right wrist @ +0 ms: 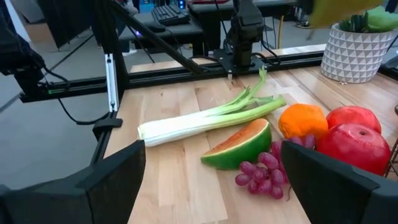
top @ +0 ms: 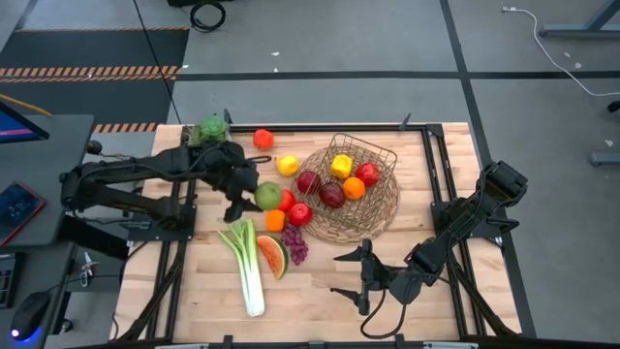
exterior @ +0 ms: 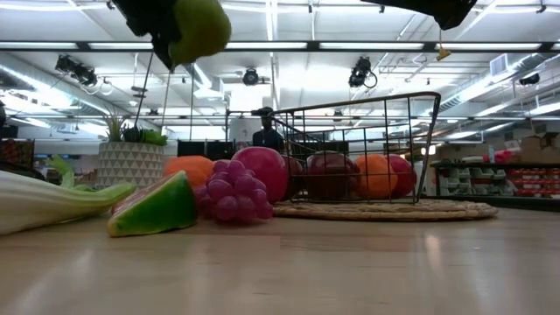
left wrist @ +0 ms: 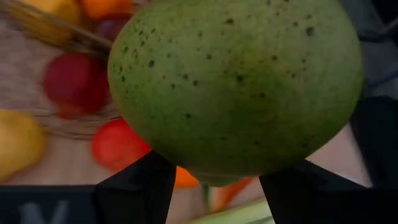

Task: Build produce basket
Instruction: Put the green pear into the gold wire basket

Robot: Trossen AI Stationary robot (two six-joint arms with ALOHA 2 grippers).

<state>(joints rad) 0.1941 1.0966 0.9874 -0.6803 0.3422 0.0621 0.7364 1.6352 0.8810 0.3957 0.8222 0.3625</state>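
Note:
My left gripper (top: 248, 197) is shut on a green speckled pear (top: 268, 196), high above the table in the low view (exterior: 199, 31), just left of the brown wire basket (top: 383, 218). The basket holds a lemon, an orange and red apples. A leek (top: 248, 264), a watermelon slice (top: 273, 255), grapes (top: 294, 242), an orange and two red apples lie on the table left of it. Near the front edge, right of these, my right gripper (top: 342, 273) stands open and holds nothing. My left gripper pinches the pear between its two fingers (left wrist: 142, 186), which sit on opposite sides of its rounded body (left wrist: 186, 155). The fingers slant down from the table's left side. The pear hangs clear of the table and of the other fruit.
A small plant in a white patterned pot (top: 210, 131) stands at the far left corner, with a red-orange fruit (top: 263, 139) and a loose lemon (top: 288, 165) near it. Bare wood lies in front of the basket around my right gripper. Black rails frame the table.

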